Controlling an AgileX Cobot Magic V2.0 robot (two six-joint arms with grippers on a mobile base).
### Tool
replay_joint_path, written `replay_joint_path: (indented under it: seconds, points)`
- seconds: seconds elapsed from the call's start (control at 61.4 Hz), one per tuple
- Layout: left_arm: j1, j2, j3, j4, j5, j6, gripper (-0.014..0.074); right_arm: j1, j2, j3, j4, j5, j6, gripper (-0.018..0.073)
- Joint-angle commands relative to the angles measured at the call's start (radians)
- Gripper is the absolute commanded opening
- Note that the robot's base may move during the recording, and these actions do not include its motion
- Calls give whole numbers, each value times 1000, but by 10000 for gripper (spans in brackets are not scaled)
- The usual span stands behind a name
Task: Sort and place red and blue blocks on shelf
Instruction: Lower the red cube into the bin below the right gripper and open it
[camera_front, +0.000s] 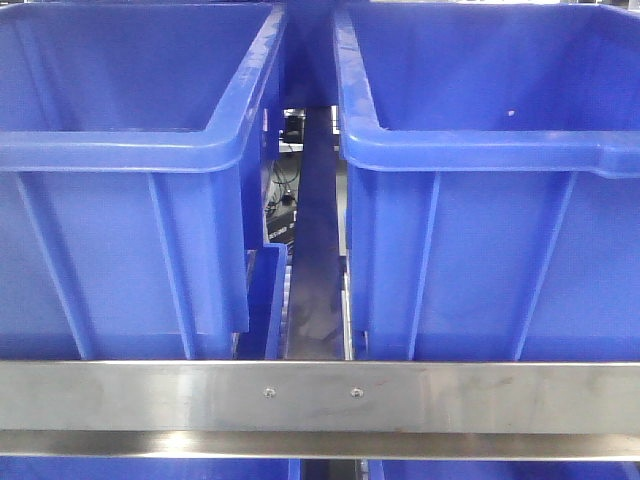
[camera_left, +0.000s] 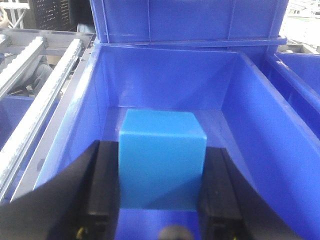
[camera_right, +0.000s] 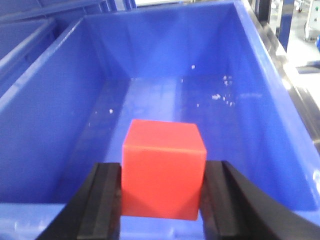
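Note:
In the left wrist view my left gripper is shut on the blue block, a plain light-blue cube, held over the inside of a large blue bin. In the right wrist view my right gripper is shut on the red block, held above the near rim of another large blue bin. The shelf shows in the front view as a brushed steel front rail with two blue bins behind it. Neither gripper nor block shows in the front view.
The left bin and the right bin sit side by side on the shelf with a narrow gap between them. Roller tracks run left of the left gripper's bin. More blue bins stand behind.

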Motion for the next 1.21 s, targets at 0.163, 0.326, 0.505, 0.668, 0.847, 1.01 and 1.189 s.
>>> replay_joint_path:
  seconds: [0.163,0.326,0.505,0.668,0.847,1.01,1.189]
  points:
    - [0,10,-30,-17,-84,-1,122,-7,6,-28,3,-57,-9,87]
    - [0,10,-30,-37,-82,-1,122,-6,7,-47,3,-28,-14,45]
    - [-14,43,-70,-51,-14,1,122,17,34,-148,2,43,-149,48]
    - [-65,153,-143,-62,22,53,122,39,149,-234,2,43,-191,48]
    - [-133,301,-200,-62,-52,53,122,99,336,-294,3,-44,-191,48]
    - [-174,432,-207,-62,-182,53,122,149,502,-319,3,-215,-191,48]
    - [-211,566,-207,-62,-314,53,122,160,663,-334,3,-371,-191,48]
